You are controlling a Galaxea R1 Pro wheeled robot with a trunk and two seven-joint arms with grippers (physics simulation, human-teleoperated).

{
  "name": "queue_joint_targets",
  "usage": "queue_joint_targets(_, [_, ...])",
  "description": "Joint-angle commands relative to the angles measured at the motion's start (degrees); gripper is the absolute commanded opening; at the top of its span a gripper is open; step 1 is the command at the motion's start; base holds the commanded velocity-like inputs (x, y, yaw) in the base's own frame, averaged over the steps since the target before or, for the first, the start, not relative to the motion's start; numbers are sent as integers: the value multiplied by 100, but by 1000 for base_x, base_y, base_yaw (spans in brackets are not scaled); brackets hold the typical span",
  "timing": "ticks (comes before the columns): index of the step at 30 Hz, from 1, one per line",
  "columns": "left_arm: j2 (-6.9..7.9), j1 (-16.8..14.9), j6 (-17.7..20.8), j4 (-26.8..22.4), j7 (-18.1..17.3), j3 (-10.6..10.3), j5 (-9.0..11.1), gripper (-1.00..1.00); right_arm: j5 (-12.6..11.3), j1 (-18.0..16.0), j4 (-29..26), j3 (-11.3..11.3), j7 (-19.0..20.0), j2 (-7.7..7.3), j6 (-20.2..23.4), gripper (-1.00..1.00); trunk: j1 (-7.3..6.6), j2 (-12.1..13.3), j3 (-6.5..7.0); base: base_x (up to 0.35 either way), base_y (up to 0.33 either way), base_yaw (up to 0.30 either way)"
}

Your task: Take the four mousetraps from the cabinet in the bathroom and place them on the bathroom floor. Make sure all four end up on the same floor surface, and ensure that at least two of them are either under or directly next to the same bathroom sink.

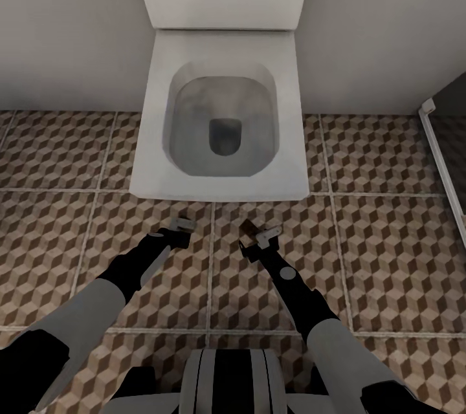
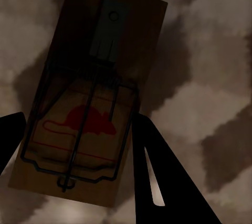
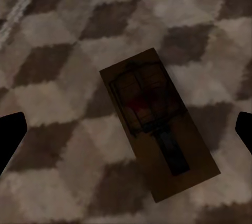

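Note:
A tan wooden mousetrap [image 2: 89, 93] with a red mouse print sits between the dark fingers of my left gripper [image 2: 79, 116], which is shut on its sides. In the head view that left gripper [image 1: 181, 225] hangs low over the cube-patterned bathroom floor [image 1: 388, 239], just in front of the toilet. A second mousetrap [image 3: 157, 124] lies flat on the tiles below my right gripper [image 3: 131, 116], whose fingers stand wide open at either side. From the head, this mousetrap [image 1: 248, 228] shows as a brown corner beside the right gripper [image 1: 260, 236]. The cabinet and the sink are out of view.
A white square toilet [image 1: 223, 123] stands against the grey wall straight ahead, its bowl's front edge close to both grippers. At the far right a white shower threshold [image 1: 446, 162] borders a darker floor. Patterned tiles stretch to the left and right of the toilet.

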Motion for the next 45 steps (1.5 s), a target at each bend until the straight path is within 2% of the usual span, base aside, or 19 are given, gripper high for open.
queue_joint_targets(1, [7,-4,20,-13,36,-41,58,-100,50,-2,1,-17,14,3,-16,100,-1,-1,-3,0,0,0])
queue_joint_targets(7, [9,-4,20,-17,29,-41,56,-100,50,-2,1,-15,14,3,-16,100,-1,-1,-3,0,0,0])
queue_joint_targets(8, [9,-4,20,-18,30,-42,56,100,50,-2,1,-15,14,3,-16,100,-1,-1,-3,0,0,0])
queue_joint_targets(32, [9,-4,20,-17,36,-41,56,100,50,-2,1,-21,14,3,-16,100,-1,-1,-3,-4,0,0])
queue_joint_targets(45, [6,-4,20,-13,36,-41,59,100,50,-3,1,-19,14,3,-16,100,-1,-1,-3,-283,0,0])
